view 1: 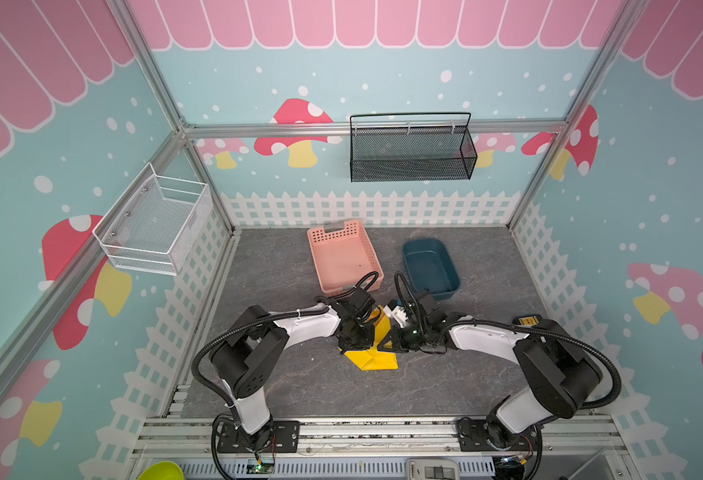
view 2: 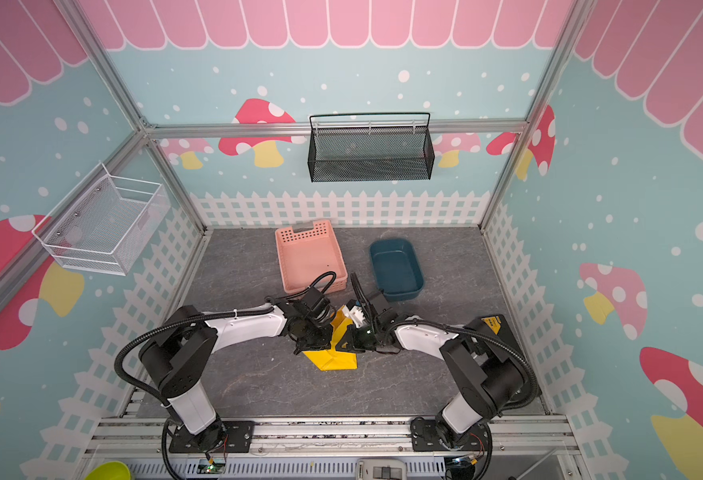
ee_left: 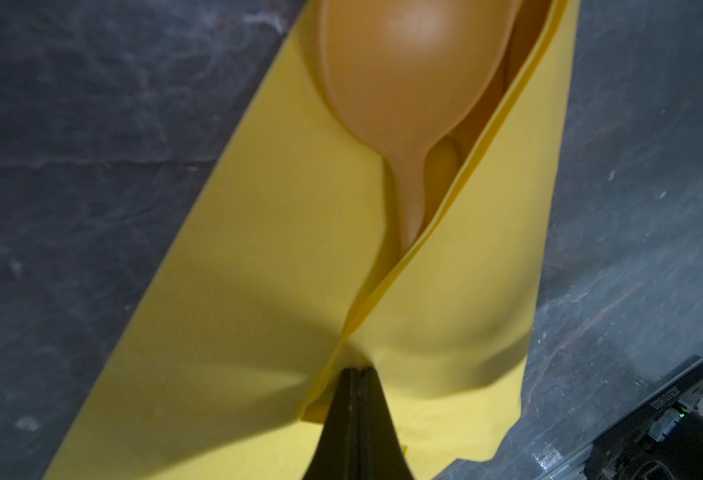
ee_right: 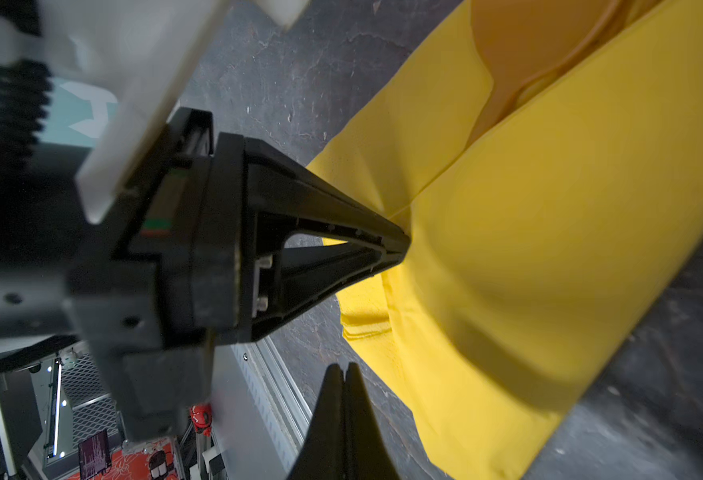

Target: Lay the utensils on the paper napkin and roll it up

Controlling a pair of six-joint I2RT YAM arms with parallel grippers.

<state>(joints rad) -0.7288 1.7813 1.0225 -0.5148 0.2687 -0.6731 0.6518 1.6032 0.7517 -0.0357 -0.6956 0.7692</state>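
Note:
The yellow paper napkin lies mid-table in both top views, between the two arms, with one side folded over the utensils. In the left wrist view an orange-tan spoon sticks out of the fold, and a second orange piece lies under it. The other utensils are hidden in the napkin. My left gripper is shut on the edge of the folded flap, and the paper puckers toward its tips. My right gripper is shut and holds nothing. It hangs over the napkin, close to the left gripper.
A pink perforated basket and a dark blue tub stand behind the arms. A black mesh rack hangs on the back wall and a white wire basket on the left wall. A black-and-yellow device sits at the right.

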